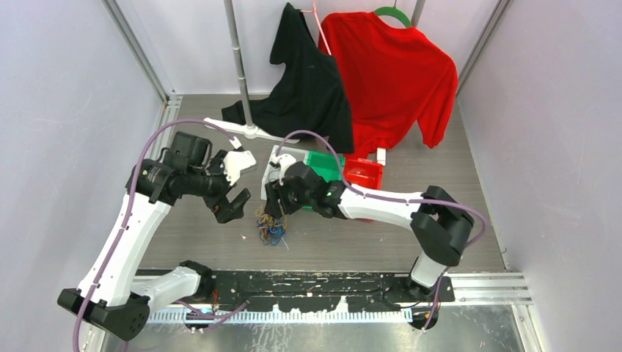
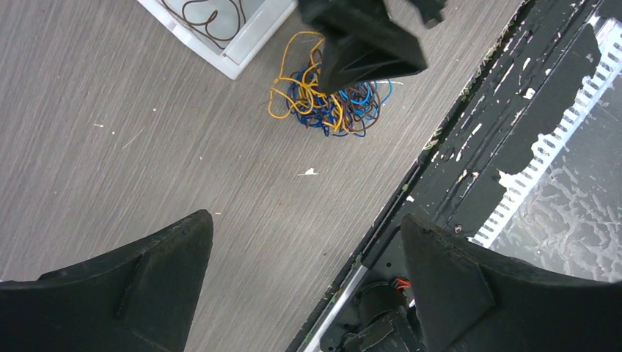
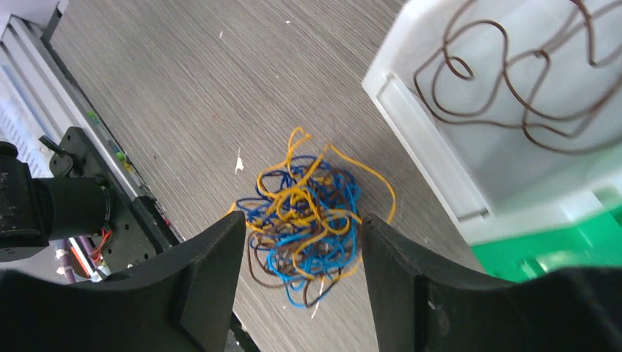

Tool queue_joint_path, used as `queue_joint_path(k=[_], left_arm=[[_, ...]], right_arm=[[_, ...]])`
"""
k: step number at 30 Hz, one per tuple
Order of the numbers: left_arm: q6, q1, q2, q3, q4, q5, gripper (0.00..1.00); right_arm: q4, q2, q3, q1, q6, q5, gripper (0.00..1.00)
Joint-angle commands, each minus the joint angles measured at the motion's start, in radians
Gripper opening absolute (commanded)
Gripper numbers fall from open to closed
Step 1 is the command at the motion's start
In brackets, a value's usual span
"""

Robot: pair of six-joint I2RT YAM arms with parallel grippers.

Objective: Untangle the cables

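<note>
Cables [image 1: 271,229], thin yellow, blue and brown wires in one knot, lie on grey tabletop [image 2: 147,147] below R gripper [image 3: 301,235], jaws apart, empty; L gripper [image 2: 306,242] wide open; risk: multi-strand pinch tightens knot.

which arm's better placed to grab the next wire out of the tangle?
Right. The right gripper hangs open directly over the tangle of thin yellow, blue and brown wires, straddling it in its wrist view. The left gripper, also open, sits off to the side, farther away.
</note>
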Motion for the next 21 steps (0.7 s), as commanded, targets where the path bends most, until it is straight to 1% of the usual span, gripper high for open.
queue_joint_path(k=[1, 5, 9, 11, 13, 15, 16, 17, 19, 21], left_arm=[[0.036, 0.005, -0.042, 0.005, 0.001, 0.033, 0.98], [0.050, 0.005, -0.059, -0.019, 0.019, 0.014, 0.97], [0.053, 0.005, -0.059, -0.010, 0.006, 0.020, 0.96], [0.053, 0.005, -0.060, -0.010, 0.007, 0.023, 0.96], [0.053, 0.005, -0.061, -0.012, 0.009, 0.023, 0.96], [0.055, 0.005, -0.061, -0.016, 0.010, 0.022, 0.96], [0.056, 0.005, -0.062, -0.017, 0.010, 0.021, 0.95], [0.057, 0.005, -0.062, -0.019, 0.011, 0.020, 0.95], [0.062, 0.005, -0.070, -0.025, 0.017, 0.017, 0.95], [0.066, 0.005, -0.075, -0.036, 0.022, 0.017, 0.95]], right_arm=[[0.030, 0.082, 0.103, -0.033, -0.068, -0.152, 0.64], [0.038, 0.145, 0.153, -0.043, -0.057, -0.188, 0.63], [0.047, 0.184, 0.182, -0.043, -0.040, -0.214, 0.57], [0.048, 0.198, 0.194, -0.042, -0.032, -0.221, 0.53], [0.054, 0.207, 0.205, -0.042, -0.023, -0.230, 0.43], [0.056, 0.210, 0.213, -0.042, -0.006, -0.239, 0.27], [0.058, 0.205, 0.213, -0.042, 0.001, -0.241, 0.16], [0.059, 0.197, 0.211, -0.041, 0.010, -0.244, 0.10], [0.071, 0.170, 0.195, -0.044, 0.024, -0.249, 0.02], [0.098, 0.134, 0.168, -0.045, 0.041, -0.244, 0.01]])
